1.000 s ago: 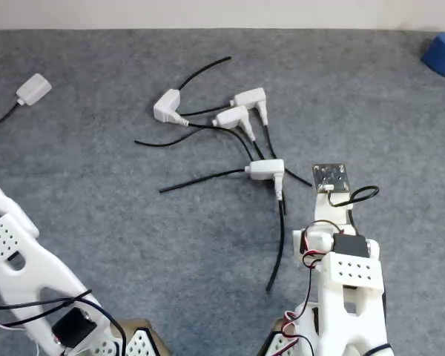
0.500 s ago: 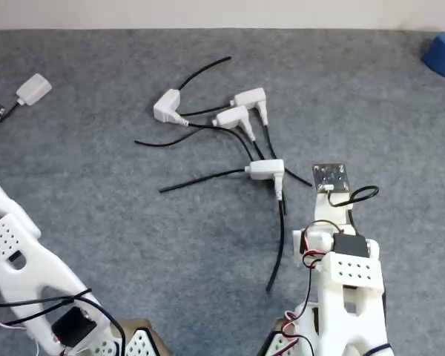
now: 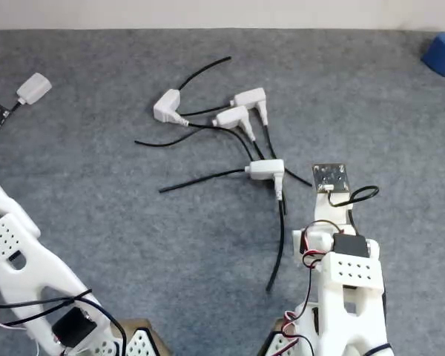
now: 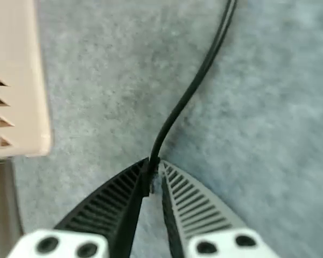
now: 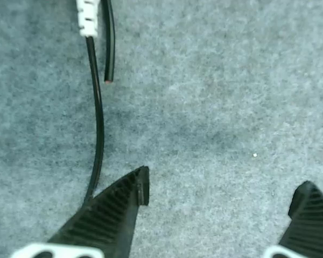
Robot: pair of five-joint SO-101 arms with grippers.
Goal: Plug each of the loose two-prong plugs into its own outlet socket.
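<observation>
Currently pinching a thin black cord in the left gripper, closed almost fully on it, over the table's left edge; judging that cord to be leading to the lone plug lying near the far left corner. Holding the right gripper spread wide, gripping nothing, hovering low above bare table just beside a trailing cord running from the middle toward the near edge. Noting four more white connectors lying in a loose cluster mid-table with crossing cords, well apart from the lone plug; not telling plugs from sockets at this range. Expecting light, rigid plastic bodies on limp, springy cords, so risking a swinging plug and prongs off line by dragging on the cord alone. Favouring a hold across the flat sides of the body, close behind the prongs, and pinning the socket's body with the other gripper while pushing straight in.
</observation>
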